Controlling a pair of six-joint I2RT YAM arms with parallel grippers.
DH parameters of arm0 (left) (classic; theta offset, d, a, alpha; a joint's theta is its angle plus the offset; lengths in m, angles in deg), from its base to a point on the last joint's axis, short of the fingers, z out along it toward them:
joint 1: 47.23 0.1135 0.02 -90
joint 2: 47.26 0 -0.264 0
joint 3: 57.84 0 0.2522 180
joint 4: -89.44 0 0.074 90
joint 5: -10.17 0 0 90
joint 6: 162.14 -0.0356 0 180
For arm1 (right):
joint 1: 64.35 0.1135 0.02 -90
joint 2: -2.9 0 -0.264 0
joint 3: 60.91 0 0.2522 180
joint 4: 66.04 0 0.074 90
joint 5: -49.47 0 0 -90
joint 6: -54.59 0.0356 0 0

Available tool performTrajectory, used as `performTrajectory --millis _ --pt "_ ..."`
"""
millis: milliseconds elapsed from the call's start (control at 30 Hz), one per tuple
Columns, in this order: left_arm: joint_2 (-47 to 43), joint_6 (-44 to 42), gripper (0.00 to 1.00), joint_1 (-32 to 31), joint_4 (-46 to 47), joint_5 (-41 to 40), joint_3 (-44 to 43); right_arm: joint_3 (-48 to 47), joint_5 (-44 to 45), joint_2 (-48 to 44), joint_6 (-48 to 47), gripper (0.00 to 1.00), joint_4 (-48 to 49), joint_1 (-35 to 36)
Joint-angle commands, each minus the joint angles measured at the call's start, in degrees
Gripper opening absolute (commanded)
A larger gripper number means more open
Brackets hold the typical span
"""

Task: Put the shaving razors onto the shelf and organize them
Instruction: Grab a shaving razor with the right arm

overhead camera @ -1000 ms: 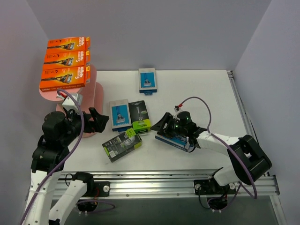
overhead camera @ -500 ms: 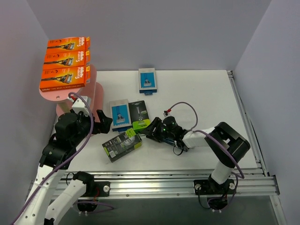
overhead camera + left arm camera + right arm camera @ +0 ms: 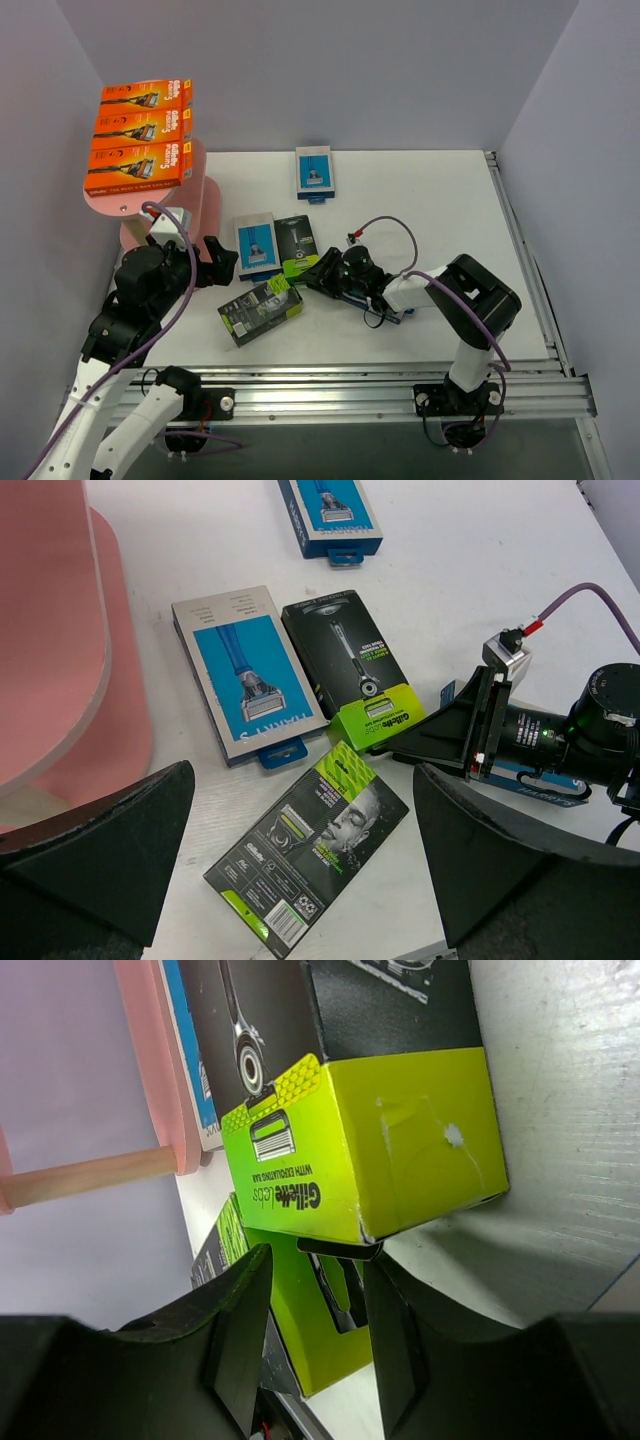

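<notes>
the right gripper (image 3: 322, 272) had swung toward ten o'clock, off the blue pack (image 3: 548, 790), and narrowed its jaws at the lime end of the black-and-lime razor pack (image 3: 298, 245), mid-table; whether it gripped could not be told. the left gripper (image 3: 215, 262) had stayed high, jaws wide, empty. likely this pack went next to the shelf (image 3: 195, 195) at ten o'clock, already bearing three orange packs (image 3: 140, 125).
</notes>
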Motion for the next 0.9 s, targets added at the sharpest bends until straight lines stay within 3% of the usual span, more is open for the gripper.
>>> performTrajectory --millis 0,267,867 --pt "-0.4 -0.6 1.00 -0.5 2.5 -1.0 -0.1 -2.1 2.0 -0.2 -0.2 0.36 2.0 0.1" --pt "-0.8 -0.6 1.00 -0.7 2.5 -1.0 0.0 -1.9 2.2 0.4 -0.7 0.30 1.5 0.1" --pt "-0.8 -0.6 1.00 -1.4 2.3 -1.4 0.1 -2.7 4.1 2.5 0.5 0.30 2.0 0.1"
